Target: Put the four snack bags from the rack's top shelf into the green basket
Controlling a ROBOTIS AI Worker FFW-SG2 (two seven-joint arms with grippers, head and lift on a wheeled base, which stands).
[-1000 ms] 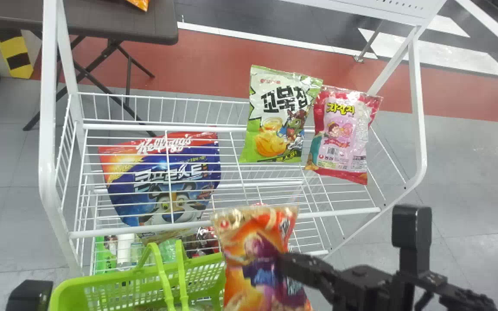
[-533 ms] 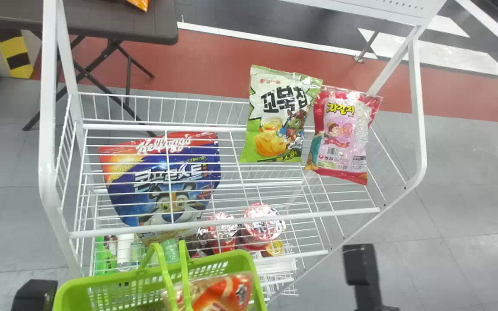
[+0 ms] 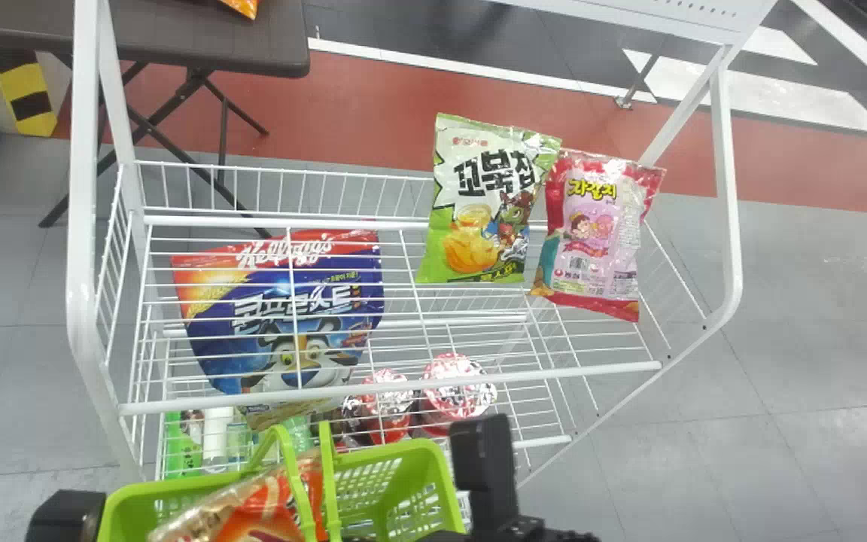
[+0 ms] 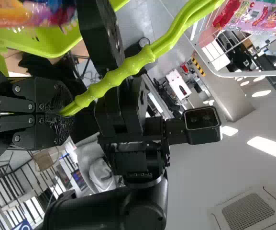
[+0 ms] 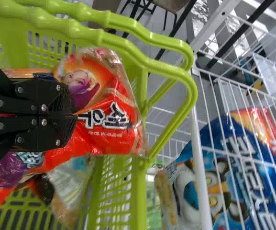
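Observation:
My right gripper (image 3: 482, 459) is low in the head view, right of the orange snack bag (image 3: 253, 504), which lies tilted over the green basket (image 3: 445, 482) by its handles. In the right wrist view my right gripper (image 5: 74, 115) is shut on the orange bag (image 5: 114, 129), between basket wall and handles; another pack (image 5: 73, 184) shows below. My left gripper (image 3: 65, 516) is at the basket's left; in the left wrist view the left gripper (image 4: 66, 112) is shut on the basket handle (image 4: 128, 69). A green-white bag (image 3: 479, 203) and pink bag (image 3: 595, 233) stand side by side on the rack.
The white wire rack (image 3: 403, 391) stands behind the basket. A blue cereal bag (image 3: 290, 324) shows through its wires at the left, with red-lidded cups (image 3: 456, 388) lower down. A dark table (image 3: 253, 45) is at the back left.
The right arm has carried the orange bag leftward and down from in front of the rack to over the basket, and the bag has tipped over. The left arm and basket have shifted slightly right.

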